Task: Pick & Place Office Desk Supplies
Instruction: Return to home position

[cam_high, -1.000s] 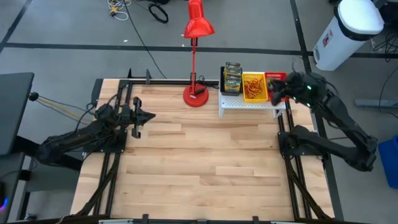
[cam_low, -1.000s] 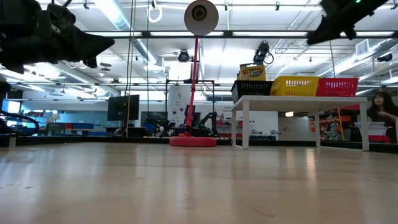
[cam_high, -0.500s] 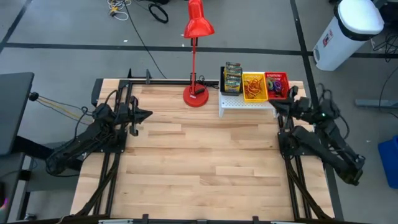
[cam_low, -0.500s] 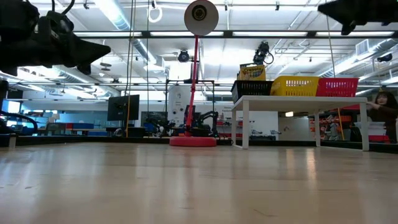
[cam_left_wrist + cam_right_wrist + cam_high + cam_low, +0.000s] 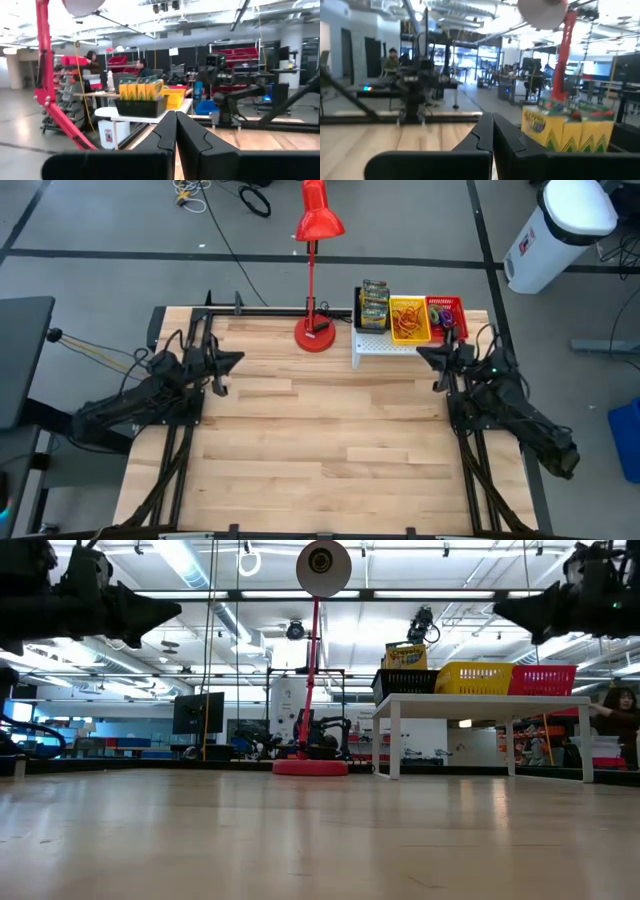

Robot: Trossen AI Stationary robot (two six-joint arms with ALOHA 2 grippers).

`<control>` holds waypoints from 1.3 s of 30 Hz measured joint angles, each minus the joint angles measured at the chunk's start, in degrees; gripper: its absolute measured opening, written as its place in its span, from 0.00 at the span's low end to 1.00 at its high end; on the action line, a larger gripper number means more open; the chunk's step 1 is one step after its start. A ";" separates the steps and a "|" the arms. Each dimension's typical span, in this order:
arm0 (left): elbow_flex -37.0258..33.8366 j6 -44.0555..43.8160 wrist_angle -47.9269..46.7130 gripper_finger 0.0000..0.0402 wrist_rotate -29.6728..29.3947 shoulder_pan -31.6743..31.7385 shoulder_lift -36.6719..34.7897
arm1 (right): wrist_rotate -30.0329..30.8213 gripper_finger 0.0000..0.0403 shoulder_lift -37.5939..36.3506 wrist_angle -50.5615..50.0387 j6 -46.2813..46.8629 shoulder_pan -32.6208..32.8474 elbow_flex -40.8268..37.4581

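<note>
Both arms hover over the table — my left gripper and right gripper each have fingers pressed together, with the red bin just beyond the right gripper.

Smooth, pale planked wood forms the table, while beside the glossy red lamp a black bin holds printed-card crayon boxes.
</note>
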 joint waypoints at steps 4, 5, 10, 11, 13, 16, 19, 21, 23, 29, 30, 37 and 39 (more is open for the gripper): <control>0.00 2.66 -0.68 0.02 -4.80 -2.98 0.00 | -2.61 0.00 0.00 -0.16 -1.86 0.00 -1.24; 0.00 3.26 -1.01 0.02 -5.84 -3.21 0.00 | -3.16 0.00 -0.02 -0.10 -2.37 -0.02 -1.42; 0.00 3.83 -4.14 0.02 -3.38 -1.81 0.00 | -3.72 0.00 0.00 1.19 -4.85 -0.02 -3.68; 0.00 3.83 -5.14 0.02 -2.33 -1.25 0.01 | -3.81 0.00 0.00 1.68 -4.90 -0.02 -4.34; 0.00 3.29 -6.71 0.02 -2.56 0.12 0.00 | -4.23 0.00 0.00 2.56 -4.64 -0.02 -5.94; 0.00 2.24 -7.53 0.02 -5.84 2.25 0.02 | -3.82 0.00 0.04 1.48 -4.17 -0.02 -6.34; 0.00 1.60 -7.65 0.02 -5.76 3.79 0.00 | -2.97 0.00 0.02 0.81 -3.53 -0.02 -6.34; 0.00 1.13 -7.99 0.02 -4.94 4.23 0.00 | -2.55 0.00 0.02 1.03 -3.44 -0.02 -6.34; 0.00 0.80 -8.53 0.02 -3.99 4.19 0.00 | -0.81 0.00 0.00 1.42 -3.33 -0.02 -6.34; 0.00 -1.42 -8.54 0.02 -3.97 4.05 0.00 | 8.70 0.00 0.02 1.22 -2.66 -0.04 -6.34; 0.00 -1.53 -8.54 0.02 -4.03 4.05 0.01 | 9.09 0.00 0.02 1.21 -2.28 -0.04 -6.34; 0.00 -1.54 -8.54 0.02 -4.07 4.05 0.00 | 8.77 0.02 0.02 1.41 -0.26 -0.02 -6.34; 0.00 -1.54 -8.54 0.02 -4.09 4.05 0.00 | 6.59 0.01 0.02 1.15 0.13 -0.04 -6.34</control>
